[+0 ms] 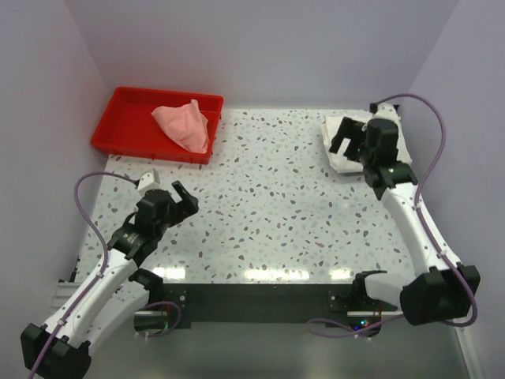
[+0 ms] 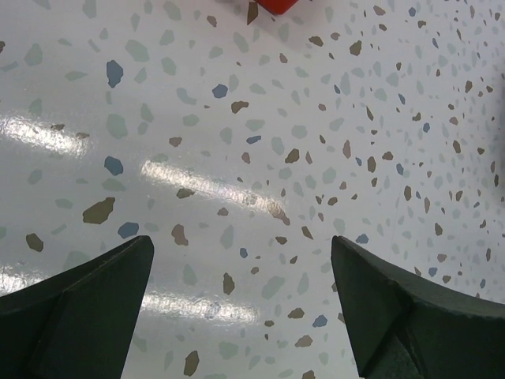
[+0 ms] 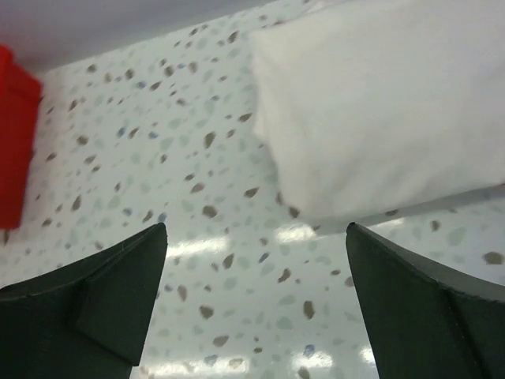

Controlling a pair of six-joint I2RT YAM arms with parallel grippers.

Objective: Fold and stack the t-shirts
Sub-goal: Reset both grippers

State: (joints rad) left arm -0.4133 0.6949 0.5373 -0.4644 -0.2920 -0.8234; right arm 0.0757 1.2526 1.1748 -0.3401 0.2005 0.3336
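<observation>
Table (image 1: 268, 197): pale, speckled, glossy, with light glare along the near edge.

Far left corner: red tray (image 1: 118, 126). The pale pink t-shirt (image 1: 183, 125) sits in its right half, bunched and unfolded in a loose heap, and its lower end reaches the tray's near rim.

Far right corner: the white t-shirt (image 1: 339, 162) lies on the table, folded into a compact block. The right wrist view shows a smooth top face and a thick, rounded folded edge. No print is visible on the exposed side. The two shirts are well apart, on opposite sides of the table.

Left claw (image 1: 170, 193): over the near left part of the table, just this side of the tray. The jaws are spread wide and nothing is held. The left wrist view shows only speckled surface between the two dark fingers, with a red corner of the tray at the top edge of that view.

Right claw (image 1: 349, 142): over the white t-shirt in the overhead view, toward its left side. It is released, with the jaws wide apart and no cloth between them. In the right wrist view the folded block lies ahead of the fingertips, nearer the right-hand finger, with bare table below the gap. Neither finger touches the cloth. The tray shows as a red patch at the far left of that view.
</observation>
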